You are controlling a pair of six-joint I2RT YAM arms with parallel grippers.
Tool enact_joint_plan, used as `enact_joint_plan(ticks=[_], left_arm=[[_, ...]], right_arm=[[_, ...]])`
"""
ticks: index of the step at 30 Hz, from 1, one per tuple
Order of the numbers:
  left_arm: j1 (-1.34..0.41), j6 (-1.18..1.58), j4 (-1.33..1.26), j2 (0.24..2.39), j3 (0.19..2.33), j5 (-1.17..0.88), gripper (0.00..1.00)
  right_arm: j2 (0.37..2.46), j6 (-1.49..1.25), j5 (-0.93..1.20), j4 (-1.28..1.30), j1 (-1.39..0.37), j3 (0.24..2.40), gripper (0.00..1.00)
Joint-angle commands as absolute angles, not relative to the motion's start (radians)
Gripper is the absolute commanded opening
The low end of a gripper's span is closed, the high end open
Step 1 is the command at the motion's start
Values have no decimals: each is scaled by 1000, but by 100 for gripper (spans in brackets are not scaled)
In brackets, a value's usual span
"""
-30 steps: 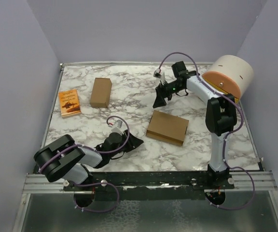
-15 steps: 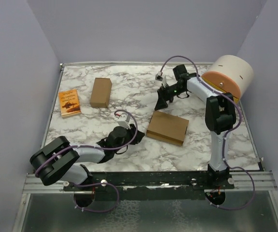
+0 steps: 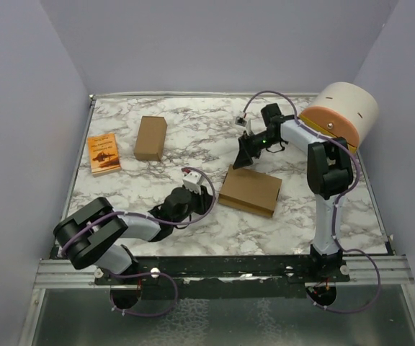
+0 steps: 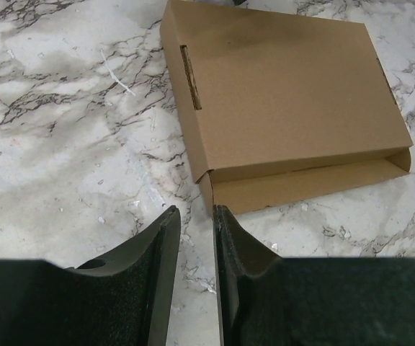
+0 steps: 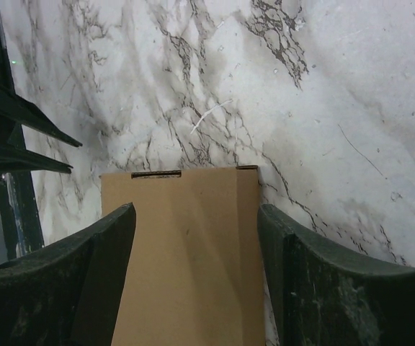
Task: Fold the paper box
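Note:
The paper box [image 3: 249, 191] is a shallow, wide brown cardboard box lying flat on the marble table, right of centre. In the left wrist view the paper box [image 4: 287, 108] shows a slot in its side and an open end flap. My left gripper [image 3: 206, 205] lies low on the table just left of the box; it [image 4: 197, 216] is almost shut with a narrow slit and holds nothing. My right gripper [image 3: 243, 158] is open over the box's far edge. In the right wrist view it [image 5: 197, 216] straddles the paper box [image 5: 182, 252].
A narrower ready-made brown box [image 3: 150, 138] and a small orange booklet [image 3: 104, 153] lie at the back left. A large round beige drum [image 3: 341, 112] stands at the back right. Grey walls close in three sides of the table [image 3: 143, 184].
My left arm has reached forward and right, bringing its gripper up to the box's left side. My right gripper has moved right and nearer, to the box's far edge.

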State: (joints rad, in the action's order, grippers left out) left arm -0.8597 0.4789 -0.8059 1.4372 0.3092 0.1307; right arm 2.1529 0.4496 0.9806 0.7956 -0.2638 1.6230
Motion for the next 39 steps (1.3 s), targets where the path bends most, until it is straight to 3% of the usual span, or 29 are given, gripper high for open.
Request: enact_joint_plan(ticks=[1, 11, 14, 39], left_arm=[[-859, 430, -902, 1497, 344, 97, 27], [-859, 447, -933, 1548, 364, 73, 26], [-856, 465, -913, 1573, 385, 64, 20], [-856, 520, -842, 1619, 402, 51, 13]], right_arm=[[2192, 428, 1033, 749, -268, 1614, 67], [2225, 405, 1020, 729, -268, 1606, 56], [2229, 403, 1026, 723, -268, 1594, 53], [2230, 384, 1021, 709, -268, 1582, 52]])
